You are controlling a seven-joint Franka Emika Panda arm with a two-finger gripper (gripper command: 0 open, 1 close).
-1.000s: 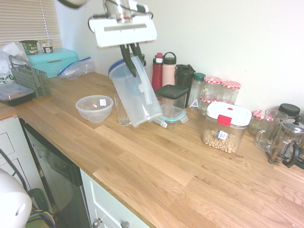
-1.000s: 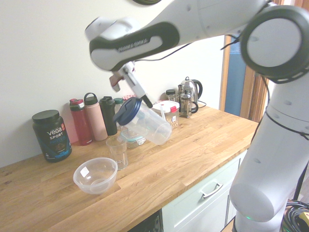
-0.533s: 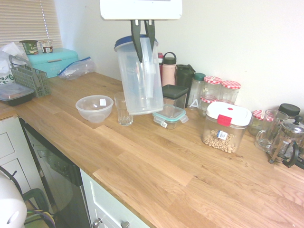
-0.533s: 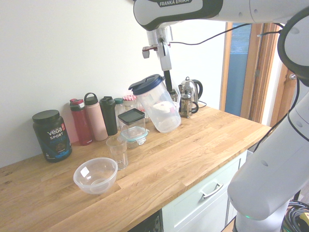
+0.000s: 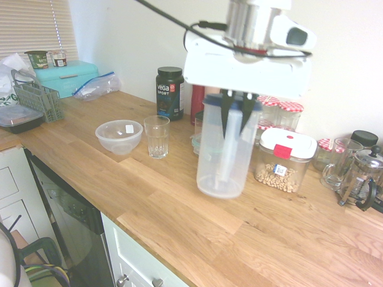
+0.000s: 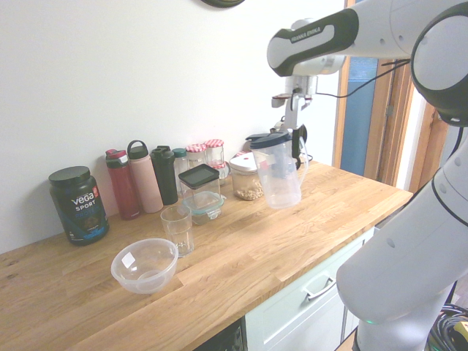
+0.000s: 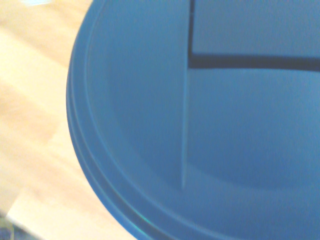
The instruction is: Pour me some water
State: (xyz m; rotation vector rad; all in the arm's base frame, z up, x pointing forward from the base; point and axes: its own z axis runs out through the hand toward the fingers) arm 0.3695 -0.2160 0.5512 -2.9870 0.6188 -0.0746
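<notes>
One long wooden countertop point(image 5: 179, 197) carries the scene, with a white Franka arm point(image 6: 380, 29) reaching over it from above. Hanging upright from the gripper point(image 5: 236, 113), whose jaws are clamped tight on the top rim, a clear plastic pitcher point(image 5: 226, 152) with a blue lid point(image 7: 200, 130) sits clear of the wood, just in front of a red-latched box of nuts point(image 5: 284, 158). Well apart from it stands the drinking glass point(image 5: 157, 136), beside an empty plastic bowl point(image 5: 119, 136) and near a black protein tub point(image 5: 169, 92). Bottles point(image 6: 146, 179) and gingham-lidded jars point(image 5: 281, 110) line the wall behind. Neither the pitcher nor the glass shows clearly how much water it holds. Judging by the upright pitcher held away from the glass, the pour looks finished; what appears to remain is setting the pitcher down on the counter and letting go.
</notes>
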